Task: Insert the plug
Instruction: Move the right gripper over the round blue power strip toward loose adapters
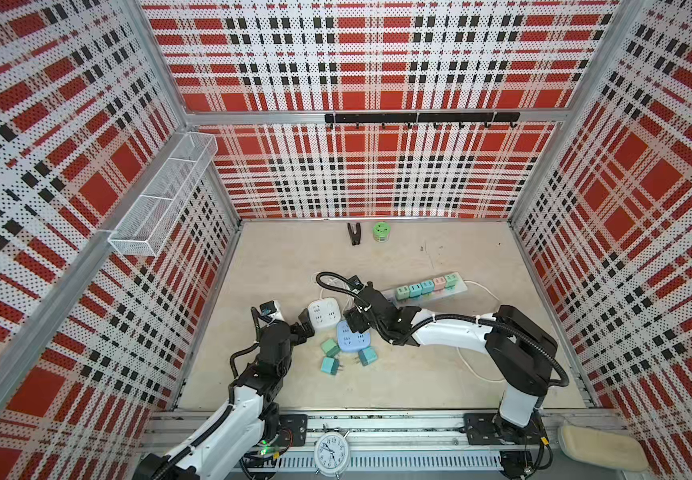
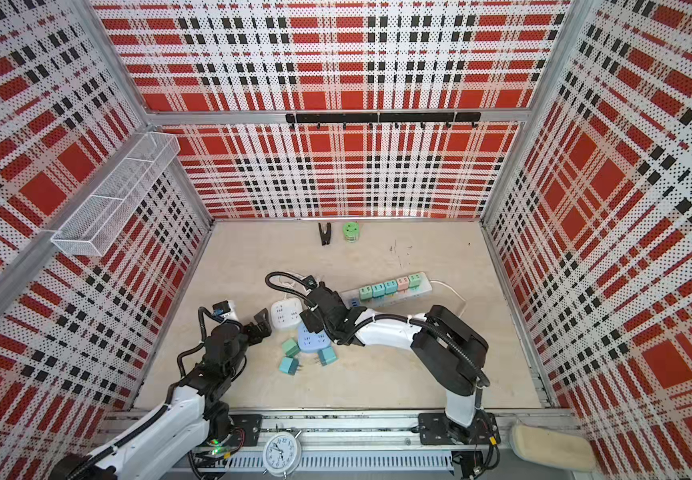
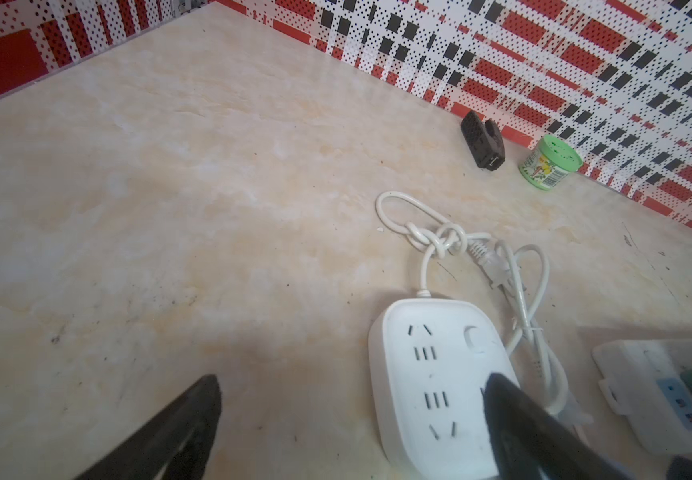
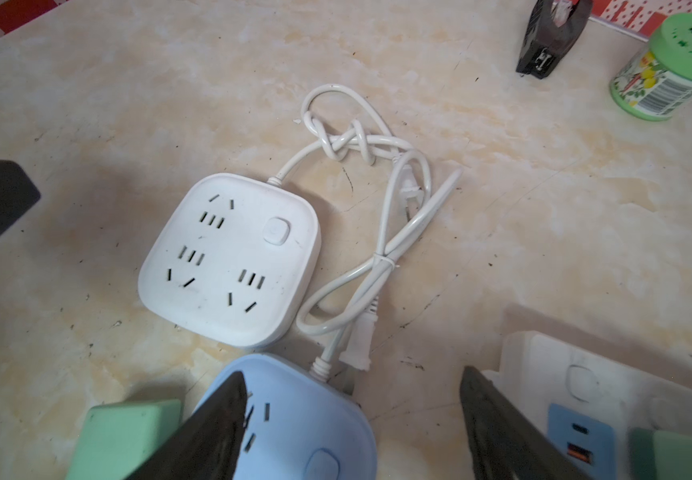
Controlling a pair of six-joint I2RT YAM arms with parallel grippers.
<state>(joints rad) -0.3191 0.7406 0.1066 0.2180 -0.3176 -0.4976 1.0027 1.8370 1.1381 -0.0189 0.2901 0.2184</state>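
Three loose plugs, green and teal cubes (image 1: 330, 347) (image 1: 330, 365) (image 1: 367, 355), lie on the table around a blue square socket block (image 1: 352, 338). A white square socket block (image 1: 322, 314) sits just behind it. My left gripper (image 1: 306, 328) is open beside the white block (image 3: 431, 374), and one finger (image 3: 502, 407) overlaps its edge in the left wrist view. My right gripper (image 4: 352, 415) hangs open over the blue block (image 4: 302, 436), holding nothing. A green plug (image 4: 123, 432) lies next to one of its fingers. A long white power strip (image 1: 460, 286) holds several coloured plugs.
White knotted cord (image 4: 348, 141) lies behind the white block. A black clip (image 1: 353, 234) and a green jar (image 1: 381, 231) stand by the back wall. An alarm clock (image 1: 331, 455) and a sponge (image 1: 602, 446) sit at the front rail. A wire basket (image 1: 165, 195) hangs on the left wall.
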